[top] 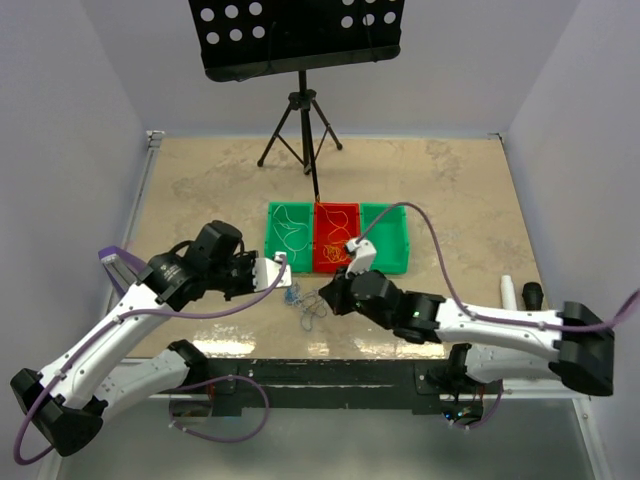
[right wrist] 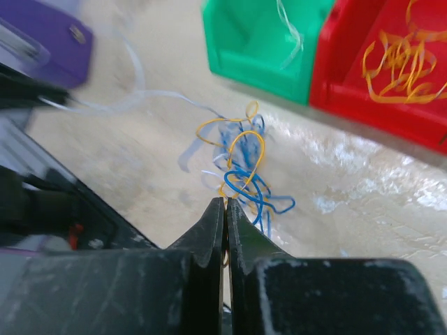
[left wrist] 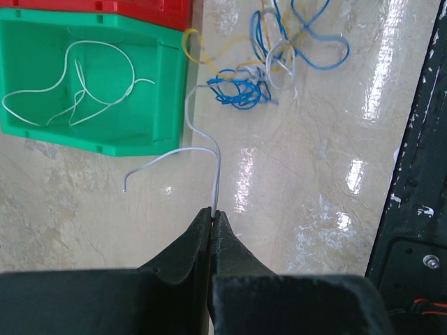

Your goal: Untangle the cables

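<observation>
Pinching a white strand (left wrist: 218, 167) in the left pincer (left wrist: 213, 213), shut tight on its lower end. Climbs straight from the tips, hooks over to the left, then rises past the corner of a green bin (left wrist: 91, 139) to reach a blue knot at the near edge of the cables (left wrist: 279, 56). Sends a second white arm from the same bend, curling down and left to a free end over the bare table (left wrist: 300, 209).

Clamping the right pincer (right wrist: 225, 206) shut as well, with a sliver of yellow caught in the seam and a yellow strand (right wrist: 262, 148) looping up from the tips into the tangle.

Lying on the table just in front of the bins, between the two pincers in the top view, and close to both. Made up of thin blue, yellow and white loops, loosely knotted, with blue densest in the middle and one yellow loop against the green bin's corner.

Standing behind, three bins side by side: green, red bin (right wrist: 391, 118), green. Holding loose white strands in the left green one and yellow-orange strands in the red one; cannot tell for the right green one.

Farther back, standing on a tripod at the far side of the table, a black music stand (top: 300, 40).
</observation>
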`<state>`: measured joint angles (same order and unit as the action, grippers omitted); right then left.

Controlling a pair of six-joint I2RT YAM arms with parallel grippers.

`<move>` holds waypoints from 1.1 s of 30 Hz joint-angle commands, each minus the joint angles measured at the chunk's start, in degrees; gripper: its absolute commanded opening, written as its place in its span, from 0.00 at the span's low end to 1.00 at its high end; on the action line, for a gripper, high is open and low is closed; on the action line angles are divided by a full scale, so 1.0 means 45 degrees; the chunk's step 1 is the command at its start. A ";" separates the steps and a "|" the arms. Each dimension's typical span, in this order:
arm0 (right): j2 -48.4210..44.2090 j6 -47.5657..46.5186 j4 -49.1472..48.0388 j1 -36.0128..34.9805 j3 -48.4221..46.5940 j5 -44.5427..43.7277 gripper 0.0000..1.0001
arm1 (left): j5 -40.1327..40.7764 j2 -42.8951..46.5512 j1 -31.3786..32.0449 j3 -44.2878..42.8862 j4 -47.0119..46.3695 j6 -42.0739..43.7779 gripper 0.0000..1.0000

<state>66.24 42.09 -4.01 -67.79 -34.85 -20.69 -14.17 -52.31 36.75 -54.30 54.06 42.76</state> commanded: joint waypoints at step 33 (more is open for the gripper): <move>-0.8527 -0.0953 0.9836 -0.0033 -1.1063 -0.9463 0.00 | 0.5161 0.2446 -0.0023 0.6969 -0.0861 0.3758 0.00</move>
<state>30.76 39.35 39.20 -67.46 -80.27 -55.09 4.62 -41.78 36.77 -24.77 51.86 56.97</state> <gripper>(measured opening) 0.014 0.018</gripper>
